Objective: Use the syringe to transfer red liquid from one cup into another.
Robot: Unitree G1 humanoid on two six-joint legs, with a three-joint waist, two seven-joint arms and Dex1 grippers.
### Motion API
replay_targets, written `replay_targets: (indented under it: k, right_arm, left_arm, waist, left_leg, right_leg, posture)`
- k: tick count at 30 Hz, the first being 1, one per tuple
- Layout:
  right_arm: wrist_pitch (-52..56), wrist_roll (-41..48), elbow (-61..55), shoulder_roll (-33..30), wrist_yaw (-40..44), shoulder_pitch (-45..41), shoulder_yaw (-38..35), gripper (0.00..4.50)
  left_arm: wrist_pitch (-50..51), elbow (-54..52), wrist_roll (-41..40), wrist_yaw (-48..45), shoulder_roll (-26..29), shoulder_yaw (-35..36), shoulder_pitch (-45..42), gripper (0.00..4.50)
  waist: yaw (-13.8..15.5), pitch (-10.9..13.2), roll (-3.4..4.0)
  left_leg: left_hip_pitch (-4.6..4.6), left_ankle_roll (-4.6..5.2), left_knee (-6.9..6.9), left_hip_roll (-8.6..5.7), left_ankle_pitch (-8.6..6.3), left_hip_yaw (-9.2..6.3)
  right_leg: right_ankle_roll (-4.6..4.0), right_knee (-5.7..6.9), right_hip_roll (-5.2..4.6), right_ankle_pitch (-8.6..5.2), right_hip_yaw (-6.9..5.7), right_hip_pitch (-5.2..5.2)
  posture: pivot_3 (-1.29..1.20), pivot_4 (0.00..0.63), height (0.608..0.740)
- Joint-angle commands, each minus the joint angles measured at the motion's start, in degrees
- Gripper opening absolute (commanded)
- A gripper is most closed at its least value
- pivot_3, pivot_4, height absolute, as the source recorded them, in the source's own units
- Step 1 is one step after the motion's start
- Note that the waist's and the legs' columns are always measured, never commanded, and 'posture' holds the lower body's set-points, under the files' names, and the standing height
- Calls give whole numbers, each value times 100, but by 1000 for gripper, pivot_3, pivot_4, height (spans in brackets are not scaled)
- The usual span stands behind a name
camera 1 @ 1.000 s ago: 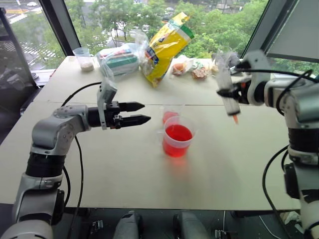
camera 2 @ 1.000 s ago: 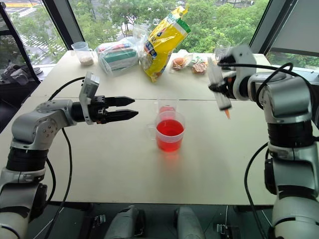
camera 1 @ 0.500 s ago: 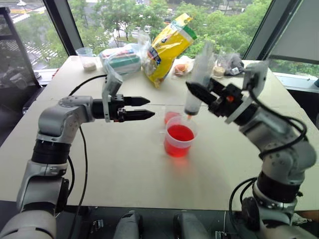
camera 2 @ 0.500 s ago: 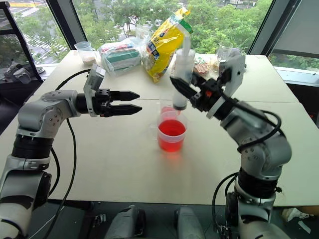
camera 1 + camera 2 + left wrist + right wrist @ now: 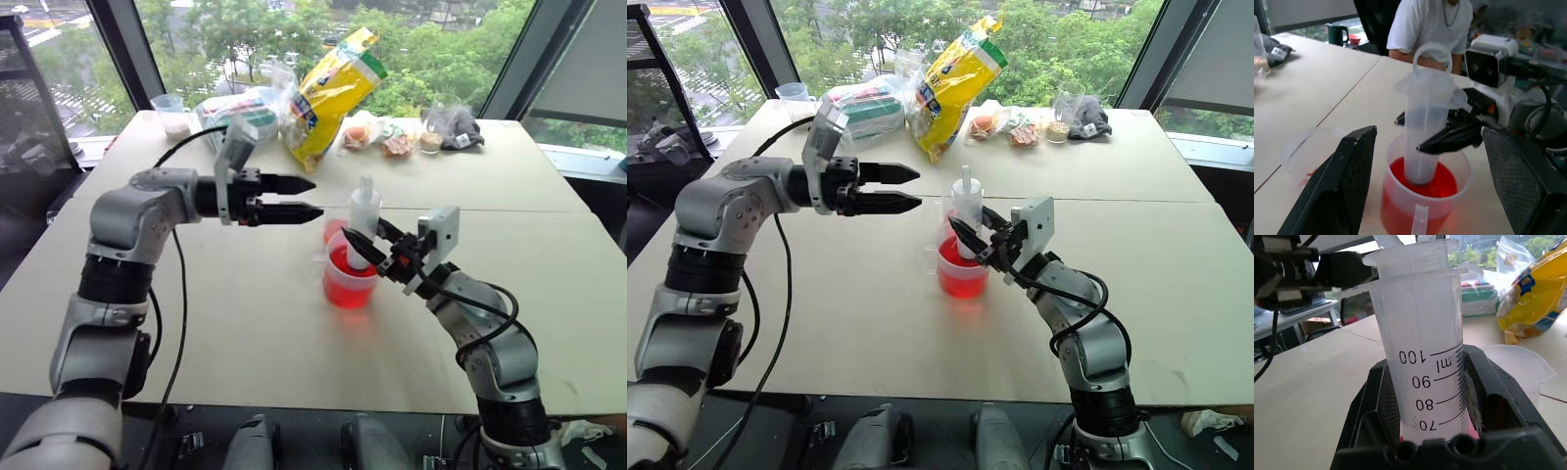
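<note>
Syringe (image 5: 967,211), clamped upright in the right claw (image 5: 972,238), dips into the handled cup (image 5: 962,266); left claw (image 5: 906,188), fingers apart, should draw its plunger (image 5: 1432,52) straight upward, slowly.

A pale beige table (image 5: 225,323) carries two clear cups at its centre: the handled cup (image 5: 345,284) of red liquid (image 5: 962,257) and, at its eleven o'clock, a small gap away, the narrower cup (image 5: 331,229). At twelve o'clock lie snack bags (image 5: 328,93) (one yellow).

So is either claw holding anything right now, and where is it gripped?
The right claw grips the syringe on its barrel, nozzle end down in the wide cup. The left claw holds nothing.
</note>
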Motion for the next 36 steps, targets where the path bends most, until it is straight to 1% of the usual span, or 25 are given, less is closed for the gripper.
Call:
replay_targets:
  k: [1,6,13,17,22,25,30,31,36]
  right_arm:
    - [-187,-10,-162,18,-81,-48,-4,1406]
    - [-176,-42,-213,-7,-147,-21,64,1406]
    - [-135,-42,-295,-65,-223,8,122,1406]
    - [-124,-46,-318,-94,-237,25,169,1406]
    - [-99,-40,-353,-134,-219,81,223,1406]
    - [-91,-43,-351,-144,-212,94,244,1406]
    - [-73,-32,-347,-168,-195,104,262,1406]
    - [-71,-26,-338,-171,-185,106,258,1406]
    - [24,67,-234,-146,-131,112,266,1406]
  left_arm:
    - [-7,33,-76,-140,-133,-18,-249,3524]
    - [-57,117,27,-311,-379,-217,-347,3524]
    - [-45,84,45,-370,-569,-362,-351,3524]
    - [-116,186,135,-294,-728,-417,-389,3524]
    - [-250,329,291,-147,-1075,-500,-456,3524]
    - [-348,478,375,-116,-1212,-517,-495,2722]
    - [-425,587,415,-103,-1323,-492,-537,244]
    - [-432,611,414,-89,-1352,-476,-560,57]
    - [-584,635,454,-100,-1425,-398,-666,57]
  waist:
    - [-6,0,0]
    - [-14,0,0]
    - [-6,0,0]
    - [-4,0,0]
    - [-3,0,0]
    - [-4,0,0]
    - [-11,0,0]
    - [-7,0,0]
    - [-7,0,-1]
  left_leg:
    - [0,0,0,0,0,-1]
    - [2,0,-1,1,0,-4]
    - [2,0,0,1,0,-5]
    - [2,0,0,0,0,-5]
    - [3,0,0,0,0,-6]
    - [4,0,1,-1,0,-6]
    - [8,0,0,0,0,-9]
    - [8,0,0,0,0,-9]
    - [6,0,1,-1,0,-7]
  right_leg:
    - [0,0,0,0,0,0]
    - [0,3,4,0,0,0]
    - [0,3,3,0,0,0]
    - [0,3,3,0,0,2]
    - [0,3,3,0,0,4]
    - [0,2,3,0,0,5]
    - [0,3,5,0,0,6]
    - [0,3,5,0,0,6]
    - [0,2,3,0,0,7]
  posture:
    - [0,150,740]
    - [0,150,740]
    - [0,150,740]
    - [0,150,740]
    - [0,150,740]
    - [0,150,740]
    - [0,150,740]
    - [0,150,740]
    - [0,150,740]
